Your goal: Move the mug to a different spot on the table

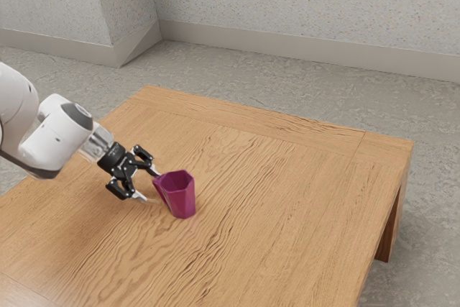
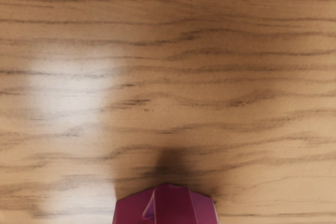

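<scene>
A magenta faceted mug (image 1: 177, 193) stands upright on the wooden table (image 1: 287, 177), a little toward the exterior view's left of the table's middle. My black gripper (image 1: 149, 185) comes in low from the exterior view's left, right beside the mug's rim. Its fingers are spread open, their tips at the mug's near side, with one fingertip (image 1: 153, 172) by the rim and the other lower down. In the wrist view the mug (image 2: 167, 207) sits just under my hand, casting a dark shadow on the wood.
The table's surface stretches wide toward the exterior view's right and far side, ending at the edge (image 1: 392, 199) on the right. A grey floor (image 1: 302, 84) and pale walls surround the table.
</scene>
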Available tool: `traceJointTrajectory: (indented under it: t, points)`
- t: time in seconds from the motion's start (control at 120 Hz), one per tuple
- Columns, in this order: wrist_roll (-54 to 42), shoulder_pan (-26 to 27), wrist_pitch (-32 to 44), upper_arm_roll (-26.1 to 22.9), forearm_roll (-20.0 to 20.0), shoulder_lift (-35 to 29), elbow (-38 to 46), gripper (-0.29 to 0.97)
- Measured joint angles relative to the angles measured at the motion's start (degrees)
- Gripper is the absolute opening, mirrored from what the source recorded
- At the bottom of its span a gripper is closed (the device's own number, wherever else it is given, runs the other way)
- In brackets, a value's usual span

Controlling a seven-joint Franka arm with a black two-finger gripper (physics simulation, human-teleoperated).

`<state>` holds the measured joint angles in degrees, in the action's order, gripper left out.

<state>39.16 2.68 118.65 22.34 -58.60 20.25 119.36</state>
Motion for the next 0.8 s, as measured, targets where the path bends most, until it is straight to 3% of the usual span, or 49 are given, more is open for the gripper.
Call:
traceJointTrajectory:
  t: [0.117,0.192,0.3,0.442,0.517,0.733,0.8]
  points:
    - [-0.3,-0.09,-0.25,2.02,1.53,-1.19,0.51,0.6]
    - [-0.45,0.22,-0.27,2.91,6.02,-2.98,0.17,0.62]
    - [-0.67,2.46,0.45,3.39,19.44,-6.7,-1.22,0.64]
    - [-1.26,8.07,0.74,3.4,40.61,-13.64,-1.77,0.65]
    - [-3.39,10.3,-0.19,2.98,48.01,-15.8,-3.79,0.65]
    - [-10.98,16.93,-10.23,2.72,57.28,-16.36,-21.28,0.66]
    - [-13.14,16.65,-13.58,0.19,58.61,-16.3,-25.87,0.66]
